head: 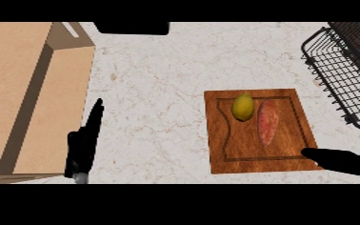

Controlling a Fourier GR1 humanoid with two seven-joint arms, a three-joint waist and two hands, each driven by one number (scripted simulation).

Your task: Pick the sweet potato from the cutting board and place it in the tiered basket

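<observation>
You've got the sweet potato [268,122] on the cutting board [219,158] nr its right edge, yellow-green fruit [243,106] just beside it, tiered basket [336,71] at right edge of counter [155,76], left hand [84,143] released, right hand [334,161] can't tell.

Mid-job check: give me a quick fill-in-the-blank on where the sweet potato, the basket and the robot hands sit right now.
1. On the cutting board, the yellow-green fruit lies to the ____ of the sweet potato.
2. Whether the right robot hand, over the board's lower-right corner, holds anything is ____.
3. The tiered basket stands to the upper ____ of the board.

Missing words: left; unclear; right.
</observation>
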